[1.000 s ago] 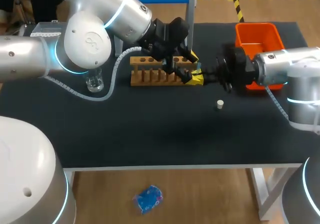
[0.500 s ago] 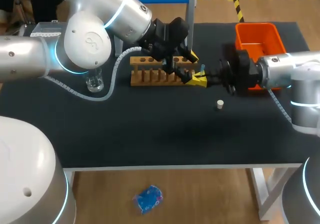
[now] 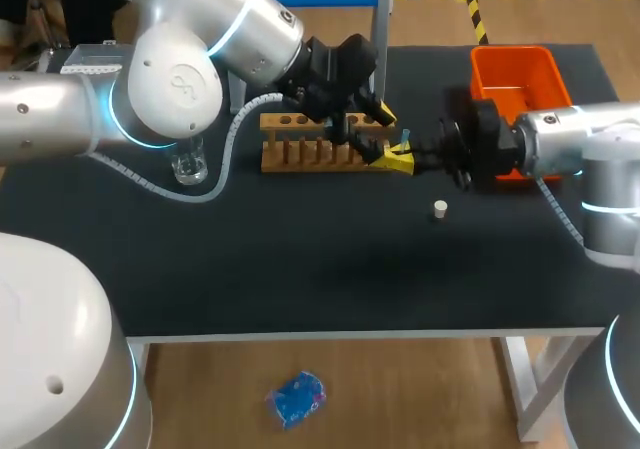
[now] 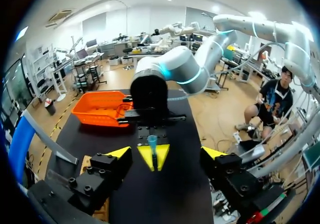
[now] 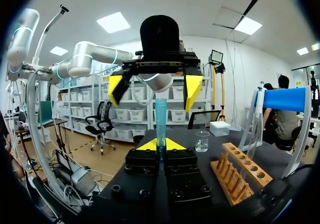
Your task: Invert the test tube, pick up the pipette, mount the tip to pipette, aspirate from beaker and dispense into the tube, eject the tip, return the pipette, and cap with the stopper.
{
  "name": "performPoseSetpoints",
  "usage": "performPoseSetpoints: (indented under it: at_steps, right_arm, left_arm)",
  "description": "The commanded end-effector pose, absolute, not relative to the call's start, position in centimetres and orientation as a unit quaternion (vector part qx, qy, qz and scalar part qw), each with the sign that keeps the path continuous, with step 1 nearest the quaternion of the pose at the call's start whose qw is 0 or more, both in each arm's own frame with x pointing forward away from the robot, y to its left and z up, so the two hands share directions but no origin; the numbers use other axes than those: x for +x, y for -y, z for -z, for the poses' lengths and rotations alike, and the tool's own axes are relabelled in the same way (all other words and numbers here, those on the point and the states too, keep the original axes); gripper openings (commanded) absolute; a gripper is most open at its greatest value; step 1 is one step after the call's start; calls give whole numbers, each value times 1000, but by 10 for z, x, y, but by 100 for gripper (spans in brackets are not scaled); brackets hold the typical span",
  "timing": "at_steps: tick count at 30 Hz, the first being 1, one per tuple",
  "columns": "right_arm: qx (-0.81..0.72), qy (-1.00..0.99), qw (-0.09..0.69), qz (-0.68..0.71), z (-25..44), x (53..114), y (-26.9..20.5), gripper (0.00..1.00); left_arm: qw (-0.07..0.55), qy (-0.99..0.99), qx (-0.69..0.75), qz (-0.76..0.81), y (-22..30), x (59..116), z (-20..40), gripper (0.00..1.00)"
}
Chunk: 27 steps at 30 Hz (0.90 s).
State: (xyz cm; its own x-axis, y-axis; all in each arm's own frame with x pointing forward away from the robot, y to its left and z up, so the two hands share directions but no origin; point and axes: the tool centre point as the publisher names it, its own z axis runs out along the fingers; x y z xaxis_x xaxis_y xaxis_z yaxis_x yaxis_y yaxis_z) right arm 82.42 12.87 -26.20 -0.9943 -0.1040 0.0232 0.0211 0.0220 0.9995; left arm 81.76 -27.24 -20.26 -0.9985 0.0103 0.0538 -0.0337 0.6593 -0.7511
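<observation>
Black tabletop [image 3: 300, 269] with a lab setup on it, both arms meeting at the right end of the wooden test tube rack [image 3: 322, 145]. The right gripper [image 3: 399, 159] is clamped on the pipette tip [image 5: 160, 116], pinching it low down so most of the bluish tip sticks out past its yellow tips. The left gripper [image 4: 166, 153] faces it head-on with its fingers spread wide, one on each side of the tip's free end and not touching it, so nothing is in it now.

Looks to me like the "mount the tip to pipette" step, done as a hand-off. If I were tuning this: keep the tip centred between the left fingers as they back off, stay well clear of the right tips, and don't let the right side let go while the left one moves away. Plastic plus an off-centre pinch probably means a tip that twists or slips. Go easy on squeeze force too.

Count of what I can see:
- one test tube
- one rack, with a single row of holes
- one glass beaker [image 3: 188, 164], over by the rack's left end
- one small white stopper [image 3: 440, 208], lying loose on the table, apart from everything
- one orange bin [image 3: 520, 79] at the far right

I can't pick out the pipette.
</observation>
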Motion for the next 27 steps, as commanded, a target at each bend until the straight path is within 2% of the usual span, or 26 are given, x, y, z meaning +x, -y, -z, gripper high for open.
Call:
performPoseSetpoints:
  at_steps: [1,6,7,8,9,27]
  right_arm:
    - [30,714,45,699,262,824,-128,0]
    - [30,714,45,699,262,824,-128,0]
    - [30,714,45,699,262,824,-128,0]
    - [30,714,45,699,262,824,-128,0]
    - [30,714,45,699,262,824,-128,0]
    - [30,714,45,699,262,824,-128,0]
  left_arm:
    - [0,897,74,-435,236,826,204,0]
    - [-35,891,151,-426,197,831,205,0]
    - [-35,891,151,-426,197,831,205,13]
    - [-35,891,151,-426,197,831,205,90]
    - [-35,891,151,-426,197,831,205,100]
    - [-35,891,151,-426,197,831,205,100]
